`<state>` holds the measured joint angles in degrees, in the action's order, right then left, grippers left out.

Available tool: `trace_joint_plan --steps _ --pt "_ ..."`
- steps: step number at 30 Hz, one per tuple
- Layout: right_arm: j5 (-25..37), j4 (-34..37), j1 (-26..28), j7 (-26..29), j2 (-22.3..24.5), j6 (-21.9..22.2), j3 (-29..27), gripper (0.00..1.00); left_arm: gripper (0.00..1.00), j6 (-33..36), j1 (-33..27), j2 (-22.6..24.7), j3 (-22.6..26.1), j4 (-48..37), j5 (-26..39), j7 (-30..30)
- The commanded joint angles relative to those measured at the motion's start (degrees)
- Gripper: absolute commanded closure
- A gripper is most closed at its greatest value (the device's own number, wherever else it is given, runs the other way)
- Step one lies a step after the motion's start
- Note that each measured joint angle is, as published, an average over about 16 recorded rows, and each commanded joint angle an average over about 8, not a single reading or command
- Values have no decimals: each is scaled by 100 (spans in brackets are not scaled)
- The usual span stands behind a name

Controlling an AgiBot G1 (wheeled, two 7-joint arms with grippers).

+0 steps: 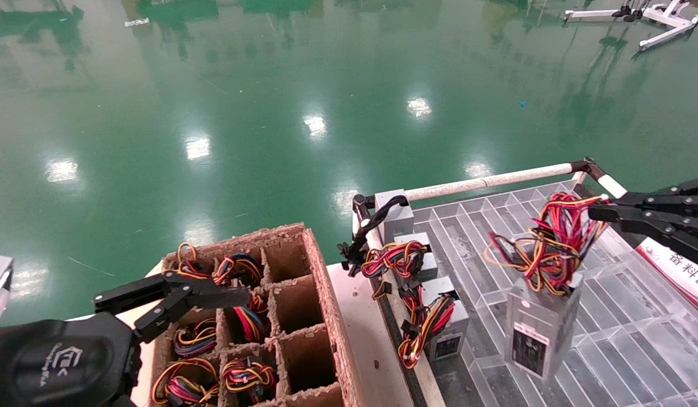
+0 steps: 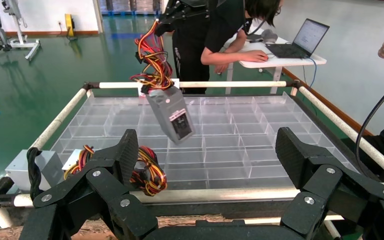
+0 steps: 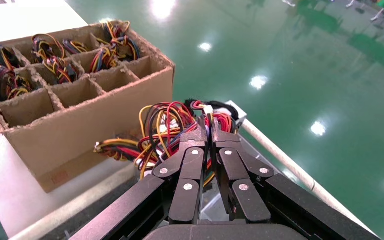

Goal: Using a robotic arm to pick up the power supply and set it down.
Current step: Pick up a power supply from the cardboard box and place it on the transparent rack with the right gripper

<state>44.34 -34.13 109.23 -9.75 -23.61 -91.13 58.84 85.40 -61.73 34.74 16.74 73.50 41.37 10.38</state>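
My right gripper [image 1: 596, 212] is shut on the red, yellow and black wire bundle [image 1: 552, 237] of a grey power supply [image 1: 540, 334]. The box hangs tilted in the air over the clear compartment tray [image 1: 637, 339], not touching it. In the right wrist view the right gripper [image 3: 209, 125] pinches the wires [image 3: 165, 120] between closed fingers. The left wrist view shows the same power supply [image 2: 172, 115] dangling above the tray [image 2: 240, 130]. My left gripper [image 1: 210, 293] [image 2: 210, 150] stands open and empty over the cardboard box, at the near left.
A cardboard divider box [image 1: 323, 282] holds several wired supplies. More power supplies [image 1: 447, 333] lie along the tray's left side, with a grey box with a black cable [image 1: 394, 212] at its far corner. A white rail [image 1: 495, 181] borders the tray. A person [image 2: 220, 45] stands beyond it.
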Motion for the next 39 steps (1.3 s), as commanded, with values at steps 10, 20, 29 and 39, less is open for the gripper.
trace_joint_plan --steps 10,20,29,39 --pt "123 -365 150 -131 19 5 494 100 0 -2 -1 -2 4 0 -3 -2" --pt "172 -790 331 -346 -79 -8 980 100 0 -3 -2 -3 7 0 -5 -4" --pt "269 -1054 589 -687 -374 2 1418 100 0 -4 -2 -4 10 0 -7 -5" --pt "394 -1504 899 -1476 -630 -28 1984 100 0 -6 -3 -6 14 0 -9 -7"
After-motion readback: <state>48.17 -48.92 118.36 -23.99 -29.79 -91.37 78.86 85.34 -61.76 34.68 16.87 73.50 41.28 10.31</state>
